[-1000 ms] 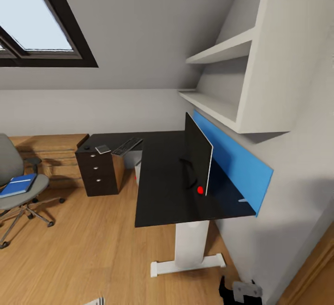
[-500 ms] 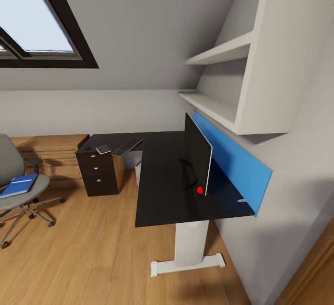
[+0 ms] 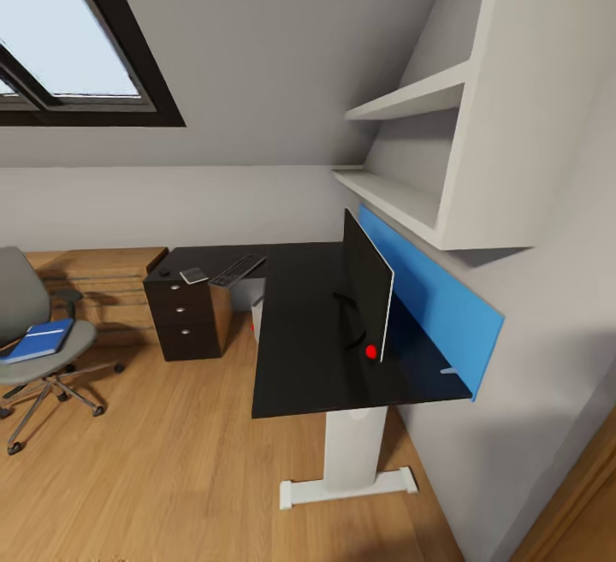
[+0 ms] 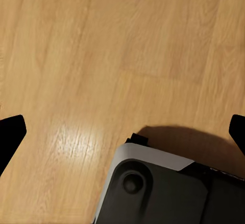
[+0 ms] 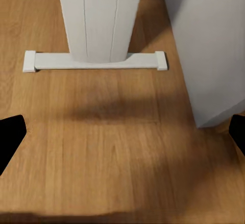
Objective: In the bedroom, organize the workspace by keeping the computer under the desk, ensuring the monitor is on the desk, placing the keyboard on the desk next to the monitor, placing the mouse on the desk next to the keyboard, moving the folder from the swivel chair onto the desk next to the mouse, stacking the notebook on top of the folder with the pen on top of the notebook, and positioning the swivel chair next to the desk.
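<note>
Folder [image 3: 36,340] flat on swivel chair [image 3: 34,322] seat, well left of desk [image 3: 299,331], robot's left side; left arm judged nearer. Keyboard [image 3: 237,269], mouse [image 3: 163,272] on desk's far wing. Left gripper [image 4: 122,132], right gripper [image 5: 122,134]: fingers spread, nothing held.

The head view looks from standing height, forward and down along the bench [image 3: 299,322], taking in its black top from the near end, the monitor [image 3: 366,288] edge-on, the swivel chair [image 3: 34,322] far off at the left, and the skylight [image 3: 60,40] above. The left wrist view points straight down at the wood floor [image 4: 102,55] from close range, with the robot's base [image 4: 158,193] below it. The right wrist view also faces down, close over the floor, toward the bench's white leg [image 5: 97,19] and its foot bar [image 5: 94,61]. That leg [image 3: 351,451] also appears in the head view.
</note>
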